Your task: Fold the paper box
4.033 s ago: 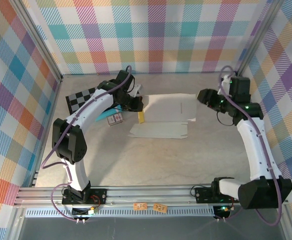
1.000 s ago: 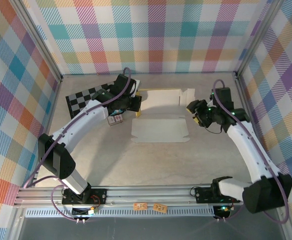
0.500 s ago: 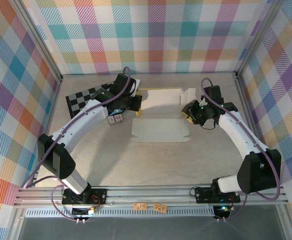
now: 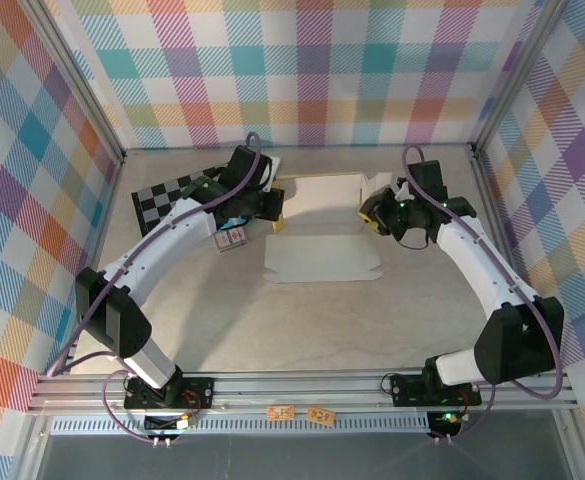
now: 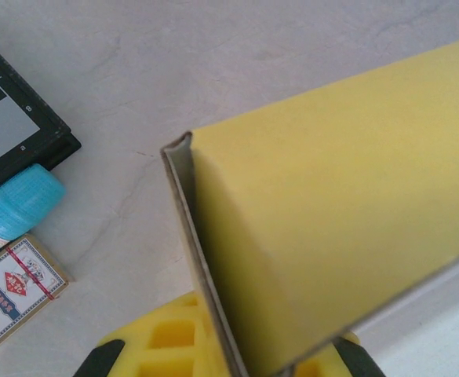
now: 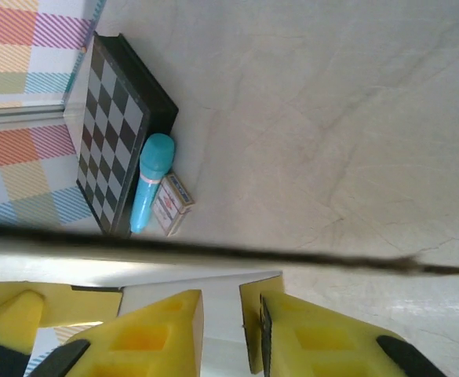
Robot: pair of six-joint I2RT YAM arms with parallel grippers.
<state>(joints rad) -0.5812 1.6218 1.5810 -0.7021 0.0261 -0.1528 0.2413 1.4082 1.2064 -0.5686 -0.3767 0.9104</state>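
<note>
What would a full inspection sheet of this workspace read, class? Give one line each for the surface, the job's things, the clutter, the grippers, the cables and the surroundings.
Surface: beige table, mottled.
Job's things: paper box, part folded; near panel flat, left end flap stood up.
Clutter: checkerboard, teal tube and card pack, grouped at the far left.
Grippers: left gripper looks shut on the box's left flap; right gripper slightly open, with a right-end flap between its fingers.
Cables: purple cable along each arm, off the box.
Surroundings: plaid walls, aluminium frame.
</note>
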